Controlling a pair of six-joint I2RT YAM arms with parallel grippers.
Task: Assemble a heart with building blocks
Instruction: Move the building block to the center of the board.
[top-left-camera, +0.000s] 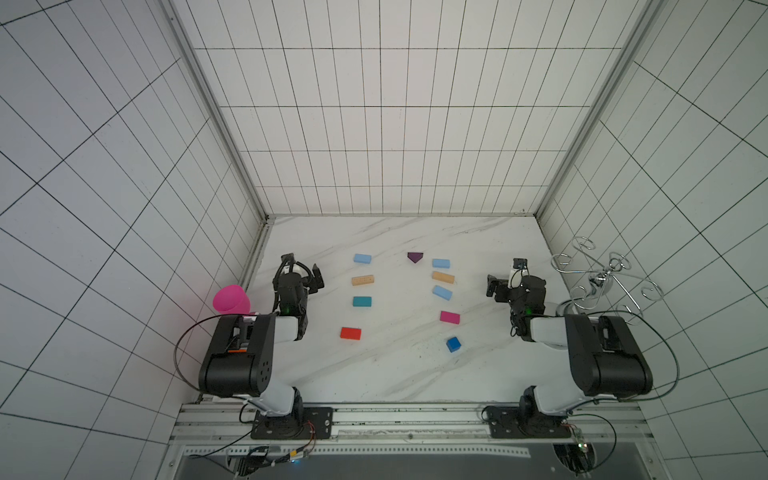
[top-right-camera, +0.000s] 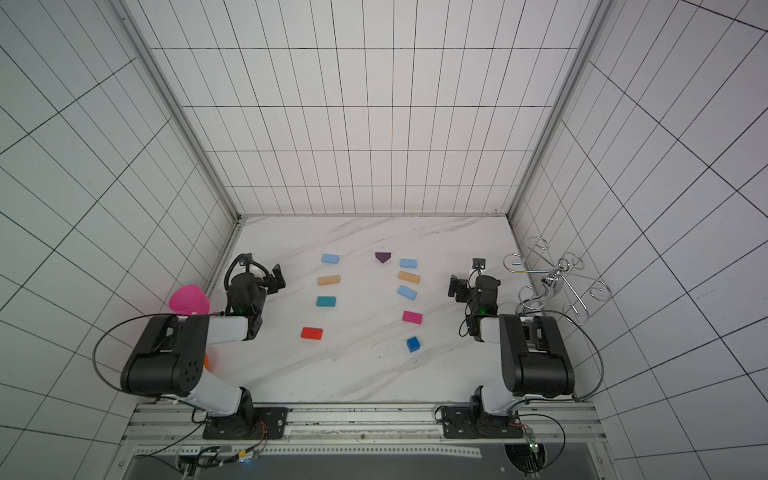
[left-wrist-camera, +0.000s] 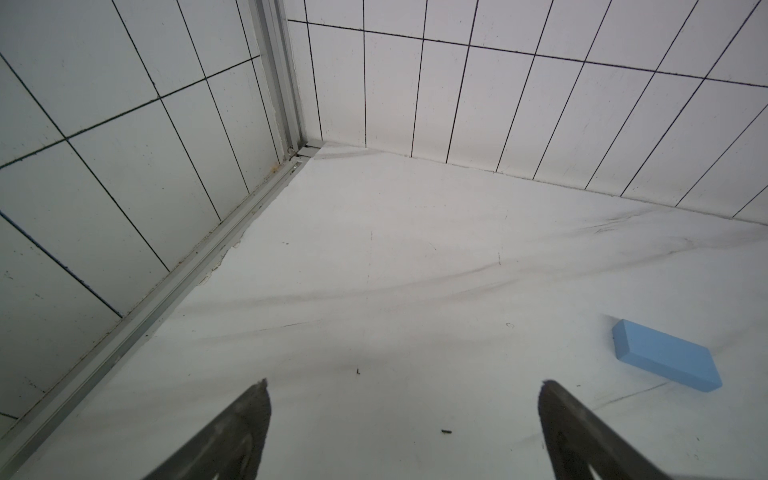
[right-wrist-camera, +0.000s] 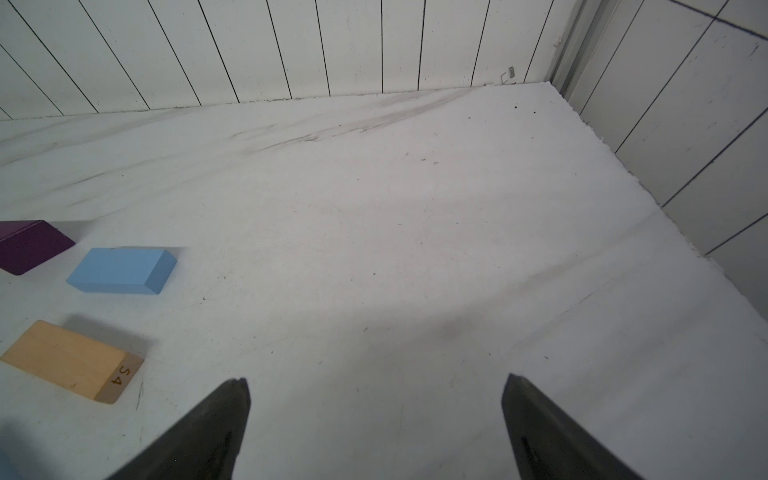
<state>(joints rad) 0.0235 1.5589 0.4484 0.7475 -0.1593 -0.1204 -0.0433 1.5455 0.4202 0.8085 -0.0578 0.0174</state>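
Open white marble-patterned tabletop (top-left-camera: 399, 374) is extending ahead of the left gripper (left-wrist-camera: 404, 386) and the right gripper (right-wrist-camera: 376, 382) to the tiled back wall (top-left-camera: 395, 124). An aluminium edge rail (left-wrist-camera: 166, 299) is running along the left gripper's outer side. Its fingers (left-wrist-camera: 232, 428) are standing wide apart, gripping and touching nothing; a light blue rectangular block (left-wrist-camera: 665, 359) is lying near the inner finger. The right gripper is spread wide and empty, a tan wooden rectangular block (right-wrist-camera: 70, 361) lying near its inner finger. The ten coloured building blocks (top-left-camera: 361, 301) are lying separated in a loose ring between the grippers.
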